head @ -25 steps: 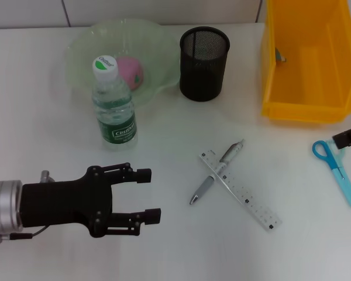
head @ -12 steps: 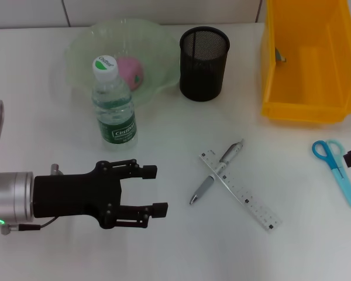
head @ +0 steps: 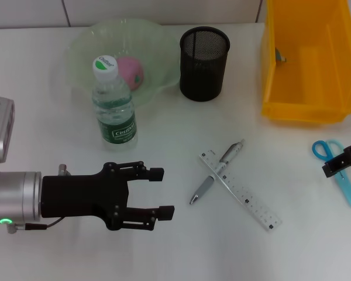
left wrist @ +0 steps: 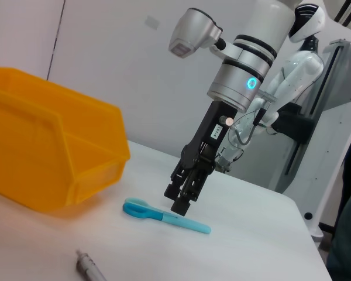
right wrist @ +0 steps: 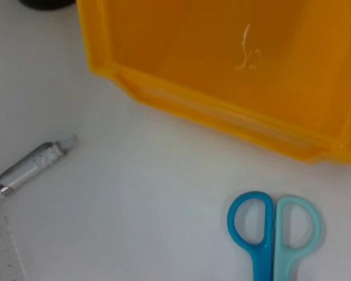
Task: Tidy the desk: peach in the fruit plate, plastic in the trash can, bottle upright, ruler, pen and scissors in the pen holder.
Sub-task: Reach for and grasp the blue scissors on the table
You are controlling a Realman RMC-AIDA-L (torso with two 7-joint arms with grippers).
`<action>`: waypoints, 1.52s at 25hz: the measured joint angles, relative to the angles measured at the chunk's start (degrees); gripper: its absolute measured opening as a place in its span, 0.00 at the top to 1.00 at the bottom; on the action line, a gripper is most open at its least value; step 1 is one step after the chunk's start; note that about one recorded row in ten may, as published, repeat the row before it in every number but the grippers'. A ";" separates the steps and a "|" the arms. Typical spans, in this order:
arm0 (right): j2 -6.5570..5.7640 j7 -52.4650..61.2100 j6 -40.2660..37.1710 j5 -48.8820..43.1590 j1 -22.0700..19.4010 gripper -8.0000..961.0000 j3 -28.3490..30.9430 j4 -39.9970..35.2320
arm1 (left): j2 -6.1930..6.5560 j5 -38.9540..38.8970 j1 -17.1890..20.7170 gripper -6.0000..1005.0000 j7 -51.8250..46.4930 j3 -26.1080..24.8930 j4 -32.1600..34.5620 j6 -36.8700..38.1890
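Note:
The pink peach [head: 130, 71] lies in the green fruit plate [head: 82, 44]. Just in front of the plate the bottle [head: 114, 111] stands upright. A silver pen [head: 216, 172] lies across the clear ruler [head: 245, 196] at the table's middle. The black mesh pen holder [head: 204, 57] holds nothing that I can see. My left gripper [head: 162, 192] is open, low and left of the pen. Blue scissors [head: 350, 193] lie flat at the right, and my right gripper [left wrist: 176, 200] hangs just above them, open. A scrap of plastic [head: 279, 55] sits in the yellow trash can [head: 304, 108].
The yellow trash can [right wrist: 222, 58] stands close behind the scissors [right wrist: 273, 234]. The pen [right wrist: 29, 167] lies to their left with bare table between. The table's far right edge shows in the left wrist view, beyond the scissors [left wrist: 164, 215].
My left gripper has moved right toward the pen and ruler. My right gripper has dropped from beside the trash can to just over the scissors.

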 joint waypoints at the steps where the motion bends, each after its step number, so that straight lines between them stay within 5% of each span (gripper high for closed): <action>1: 0.00 0.00 0.00 0.00 0.00 0.15 0.00 0.00 | 0.00 0.00 0.00 0.18 0.00 0.00 0.00 0.00; 14: 0.02 1.85 0.59 -3.26 1.81 0.26 -1.77 1.66 | -0.31 0.04 -0.13 0.18 0.36 -0.02 0.01 -0.39; 19: 0.07 2.55 0.68 -3.43 1.92 0.44 -2.63 1.78 | -0.30 0.02 -0.29 0.18 0.46 -0.02 0.01 -0.54; 38: 0.12 3.19 2.54 -4.03 3.52 0.55 -4.85 5.31 | -0.72 0.71 -0.26 0.18 0.59 -0.02 0.00 -1.70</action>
